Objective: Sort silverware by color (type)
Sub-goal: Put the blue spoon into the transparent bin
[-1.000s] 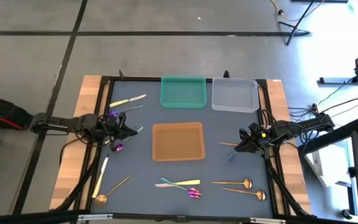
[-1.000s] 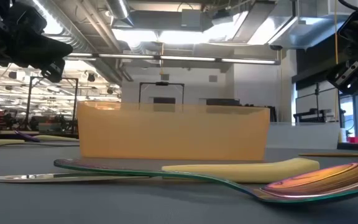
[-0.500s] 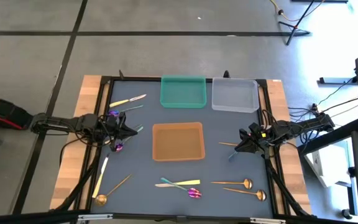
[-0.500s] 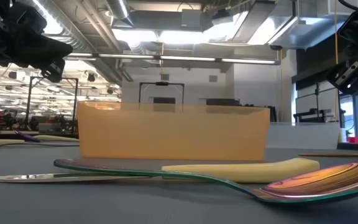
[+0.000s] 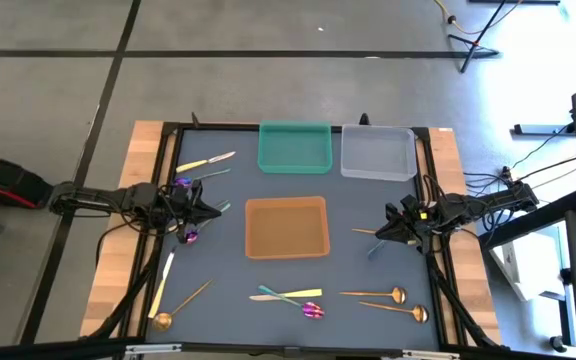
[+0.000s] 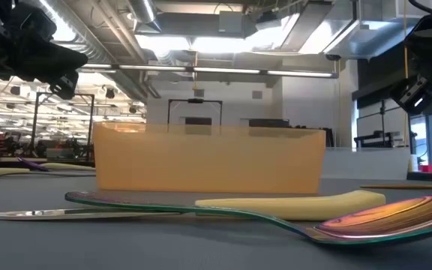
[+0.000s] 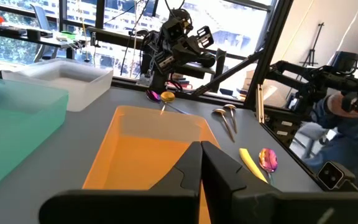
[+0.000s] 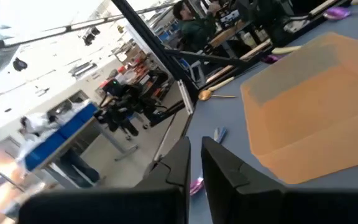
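The silverware lies flat and scattered on the dark mat. A cream knife [image 5: 206, 161], and teal-handled pieces with purple ends [image 5: 190, 236] lie near my left gripper [image 5: 216, 213], which hangs shut and level above the mat. A gold piece [image 5: 366, 232] and a bluish piece [image 5: 373, 250] lie by my right gripper [image 5: 381, 238], also level, with only a narrow slit between its fingers [image 8: 182, 163] and nothing in it. At the near edge lie a cream knife [image 6: 291, 202], a purple spoon [image 5: 313, 310] with a teal handle and gold spoons [image 5: 373, 294].
An orange tray [image 5: 286, 227] stands mid-table between the grippers. A green tray [image 5: 295, 147] and a clear tray [image 5: 378, 152] stand at the far edge. Another cream knife [image 5: 161, 285] and a gold spoon [image 5: 178, 308] lie near left. A person [image 7: 347, 118] sits beyond the table.
My right gripper has turned a little at the wrist and stays where it was. My left gripper and the silverware have kept still.
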### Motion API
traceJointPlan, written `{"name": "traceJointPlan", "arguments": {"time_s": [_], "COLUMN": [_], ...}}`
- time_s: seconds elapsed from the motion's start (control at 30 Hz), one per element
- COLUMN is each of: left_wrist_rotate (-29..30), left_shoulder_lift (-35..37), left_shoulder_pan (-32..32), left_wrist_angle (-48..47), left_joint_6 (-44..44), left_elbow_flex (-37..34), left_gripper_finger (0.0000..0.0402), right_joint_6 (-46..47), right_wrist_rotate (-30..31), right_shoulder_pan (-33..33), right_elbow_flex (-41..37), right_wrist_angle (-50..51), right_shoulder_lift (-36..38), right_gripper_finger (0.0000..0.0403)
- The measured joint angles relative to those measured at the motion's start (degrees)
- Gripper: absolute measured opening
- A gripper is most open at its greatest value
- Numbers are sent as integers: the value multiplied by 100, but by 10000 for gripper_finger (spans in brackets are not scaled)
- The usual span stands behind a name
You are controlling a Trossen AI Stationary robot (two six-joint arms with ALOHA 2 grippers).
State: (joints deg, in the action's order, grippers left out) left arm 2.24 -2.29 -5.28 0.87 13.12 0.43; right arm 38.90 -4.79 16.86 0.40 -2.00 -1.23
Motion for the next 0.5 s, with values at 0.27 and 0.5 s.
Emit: {"name": "traceJointPlan", "arguments": {"time_s": [0.27, 0.5], "left_wrist_rotate": [0, 0], "left_shoulder_lift": [-1, 0], "left_shoulder_pan": [0, 0], "left_wrist_angle": [1, 1], "left_joint_6": [-2, -2], "left_elbow_flex": [0, 0], "left_gripper_finger": [2, 2], "right_joint_6": [-251, -1076], "right_wrist_rotate": [1003, 1878], "right_shoulder_pan": [-4, 1], "right_elbow_flex": [0, 87], "right_wrist_angle": [-240, -252], "right_shoulder_lift": [-2, -112], "right_gripper_finger": [32, 32]}}
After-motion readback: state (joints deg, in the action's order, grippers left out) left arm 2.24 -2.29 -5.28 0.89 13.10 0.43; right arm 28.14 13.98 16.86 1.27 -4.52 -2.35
